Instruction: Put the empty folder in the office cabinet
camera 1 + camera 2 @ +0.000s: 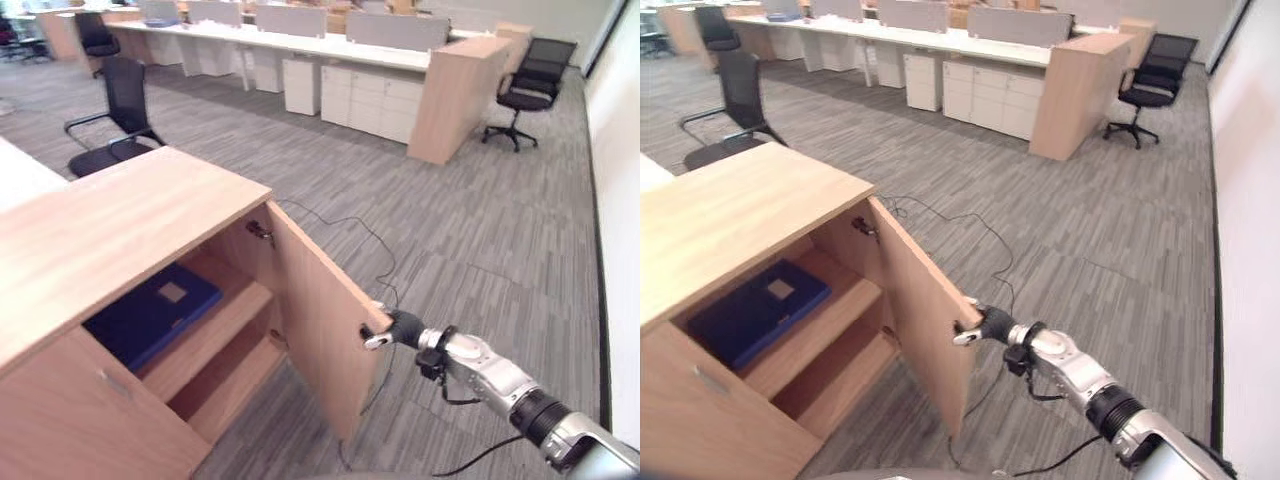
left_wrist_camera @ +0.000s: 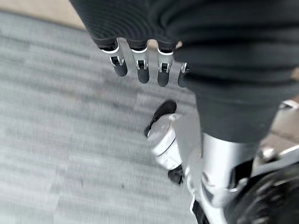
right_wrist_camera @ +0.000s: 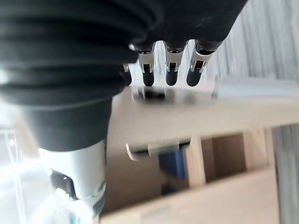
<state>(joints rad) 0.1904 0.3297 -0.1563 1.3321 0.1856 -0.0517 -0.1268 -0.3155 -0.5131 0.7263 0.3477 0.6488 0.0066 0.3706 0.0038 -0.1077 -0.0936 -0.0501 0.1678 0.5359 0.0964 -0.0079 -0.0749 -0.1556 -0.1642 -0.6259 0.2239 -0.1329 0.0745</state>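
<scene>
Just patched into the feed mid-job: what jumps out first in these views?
The wooden cabinet stands with its door swung wide open, and the right robot hand rests on the door's outer top corner, fingers straight. Inside, a dark blue folder lies flat on the upper shelf. The left robot hand hangs over grey carpet, fingers relaxed, holding nothing.

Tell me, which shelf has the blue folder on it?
The upper shelf in the cabinet. The folder lies flat there; the lower shelf below holds nothing.
</scene>
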